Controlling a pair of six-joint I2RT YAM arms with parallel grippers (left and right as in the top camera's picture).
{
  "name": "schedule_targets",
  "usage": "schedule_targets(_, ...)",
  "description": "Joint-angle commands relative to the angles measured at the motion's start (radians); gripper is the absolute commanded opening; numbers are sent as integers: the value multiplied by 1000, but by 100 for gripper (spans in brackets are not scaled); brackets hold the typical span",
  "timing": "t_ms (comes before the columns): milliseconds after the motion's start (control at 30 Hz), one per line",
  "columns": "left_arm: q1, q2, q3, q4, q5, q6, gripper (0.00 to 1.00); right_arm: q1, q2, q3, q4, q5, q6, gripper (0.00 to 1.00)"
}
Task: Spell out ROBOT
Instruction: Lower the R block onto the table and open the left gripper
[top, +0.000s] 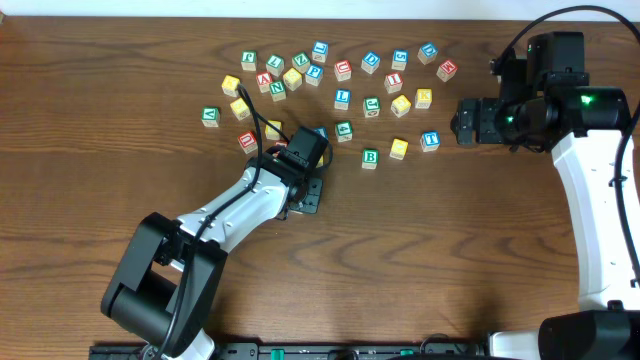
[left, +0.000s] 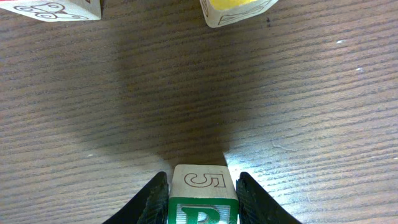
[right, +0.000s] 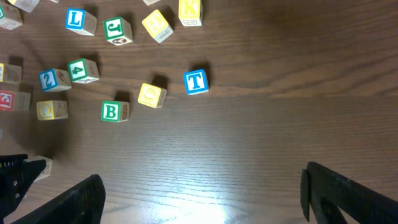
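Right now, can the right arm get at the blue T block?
Probably yes. The right gripper hangs open facing the T block, with bare table between them. The nearest yellow block sits apart from it, so a grasp should fit.

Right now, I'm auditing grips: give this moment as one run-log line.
left gripper: shut on green-lettered cube | right gripper: open, empty | B cube, T cube: loose on table
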Motion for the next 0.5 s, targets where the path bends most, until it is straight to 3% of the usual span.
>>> schedule_targets(0, 4, 3, -8, -4, -6, -24, 35, -13, 6, 0, -1, 4, -8, 97)
schedule_targets(467, 4, 3, -7, -14, -5, -129, 35, -13, 6, 0, -1, 4, -8, 98)
